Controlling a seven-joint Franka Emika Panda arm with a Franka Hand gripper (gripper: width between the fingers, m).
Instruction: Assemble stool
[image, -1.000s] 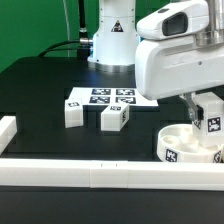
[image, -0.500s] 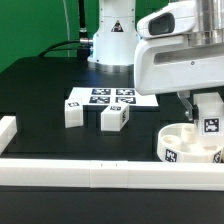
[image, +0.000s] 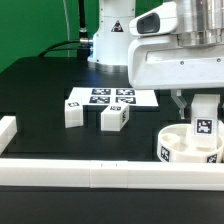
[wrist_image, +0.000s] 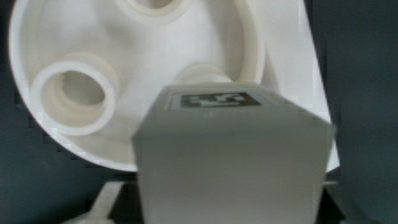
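Observation:
The round white seat (image: 186, 147) sits at the exterior view's right, near the front rail, sockets facing up. My gripper (image: 203, 108) is shut on a white leg block (image: 204, 128) with a tag, held upright just over the seat. In the wrist view the leg block (wrist_image: 235, 150) fills the foreground, with the seat (wrist_image: 125, 70) and one round socket (wrist_image: 77, 88) behind it. Two more tagged leg blocks (image: 74, 111) (image: 115, 116) lie on the black table in the middle.
The marker board (image: 108, 97) lies flat behind the two loose blocks. A long white rail (image: 100, 177) runs along the front, and a short rail piece (image: 7, 131) stands at the exterior view's left. The arm's base (image: 110, 40) stands at the back.
My gripper and the held leg block have moved slightly toward the exterior view's left, still over the seat. The loose blocks have not moved.

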